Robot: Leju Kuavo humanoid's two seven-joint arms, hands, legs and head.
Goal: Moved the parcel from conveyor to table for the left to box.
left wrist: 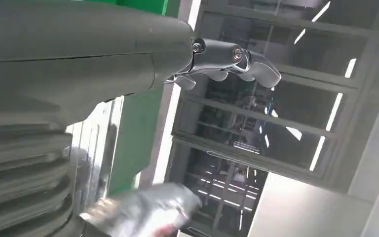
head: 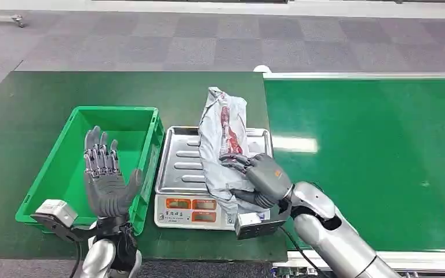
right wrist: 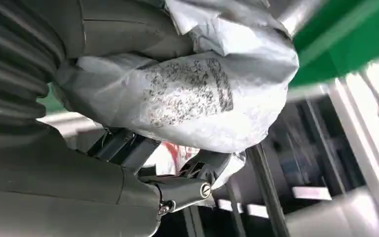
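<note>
A grey plastic parcel (head: pixel 223 139) with red print is held up over the steel pan of a weighing scale (head: pixel 179 168) on the green table. My right hand (head: pixel 261 176) grips the parcel's near end, fingers wrapped around it; the right wrist view has the crumpled parcel (right wrist: pixel 192 94) pressed against the palm. My left hand (head: pixel 105 174) is raised upright over the near edge of the green crate (head: pixel 64 168), thumb toward the scale, fingers spread, holding nothing. The left wrist view catches the parcel (left wrist: pixel 143 212) blurred beyond my left hand (left wrist: pixel 128 54).
The crate stands left of the scale. The green conveyor belt (head: pixel 371 156) with a white rim runs along the right. Grey carpet floor lies beyond the table.
</note>
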